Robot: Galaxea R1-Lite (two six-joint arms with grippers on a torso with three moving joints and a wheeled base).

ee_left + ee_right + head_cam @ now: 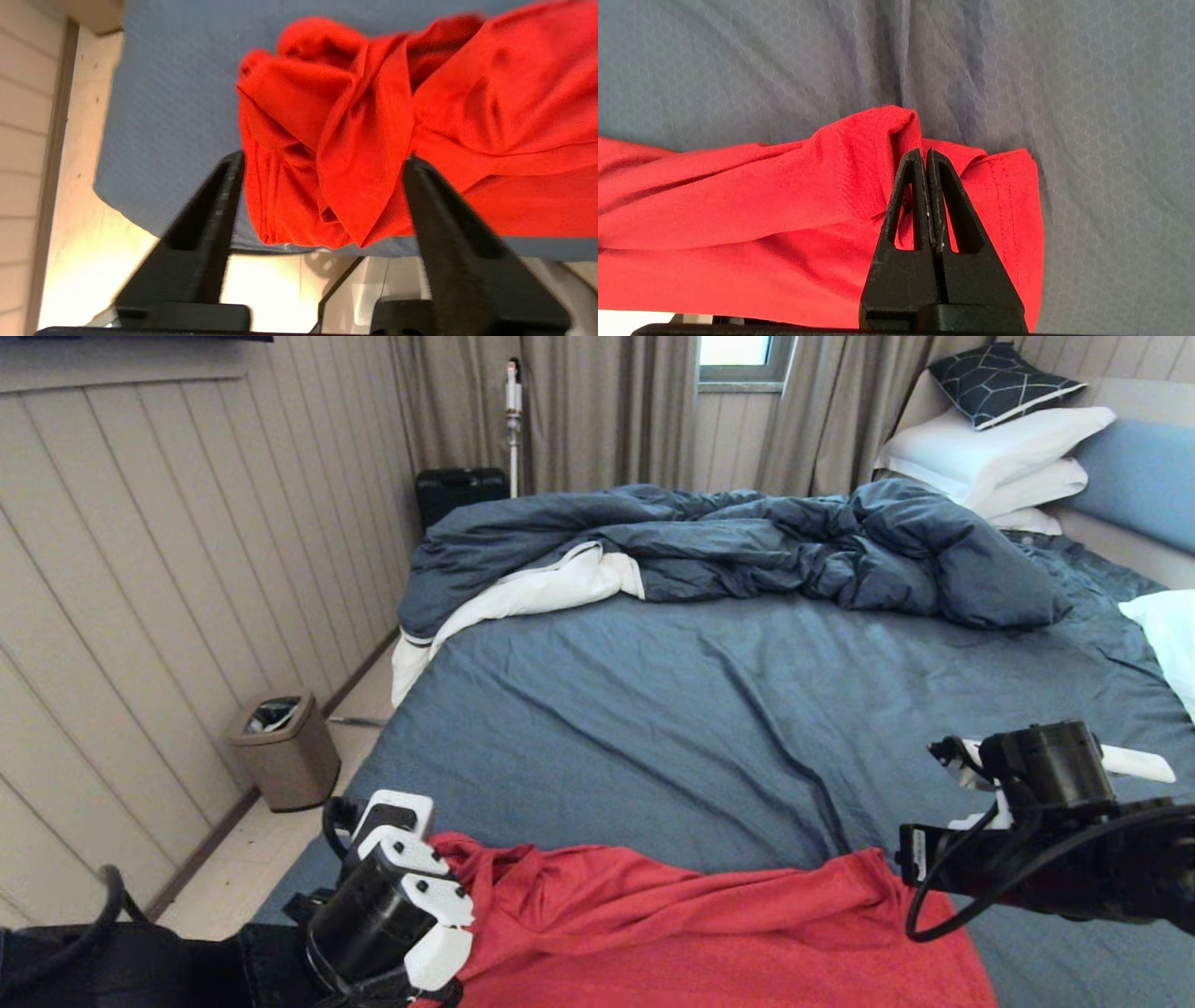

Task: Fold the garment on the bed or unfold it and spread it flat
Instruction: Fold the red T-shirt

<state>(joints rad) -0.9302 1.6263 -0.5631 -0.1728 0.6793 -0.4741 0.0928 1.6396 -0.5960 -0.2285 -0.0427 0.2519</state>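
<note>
Jersey of the garment [672,933], bunched at the bed's [709,709] near edge, is judged light and limp, best pinched at hems; right tool [927,156] is clamped on cloth, left tool [322,163] spread wide, empty.

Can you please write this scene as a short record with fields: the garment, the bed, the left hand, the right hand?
garment: red T-shirt, rumpled, lying across the near edge of the bed
bed: blue-grey sheet, dark blue duvet bunched at the far side, white pillows stacked
left hand: open, fingers on both sides of the bunched left end of the shirt, not gripping
right hand: shut, at a raised fold near the hemmed right end of the shirt
</note>
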